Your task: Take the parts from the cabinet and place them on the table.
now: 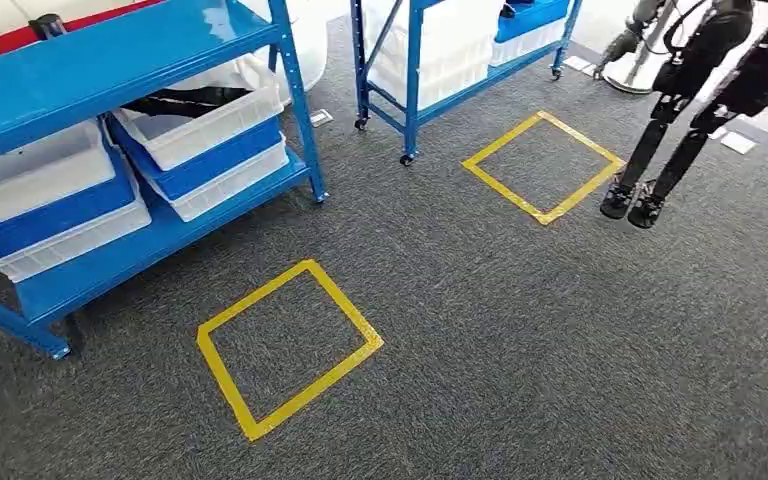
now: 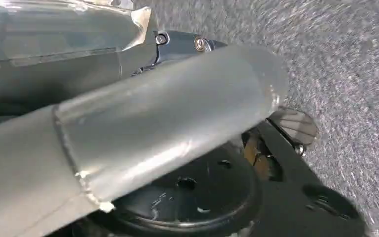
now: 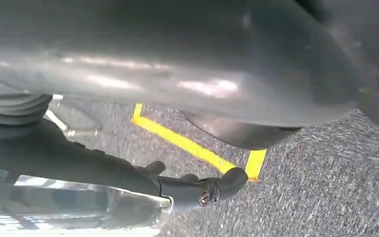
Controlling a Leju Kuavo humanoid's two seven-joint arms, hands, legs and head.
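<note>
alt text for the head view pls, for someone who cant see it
A blue shelving rack holding white and blue bins stands at the left on grey carpet, with a yellow tape square marked on the floor before it. Farther back are a second rack, another tape square and another humanoid robot's dark legs.

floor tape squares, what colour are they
Yellow; the floor tape squares show best in the head view, on grey carpet.
</note>
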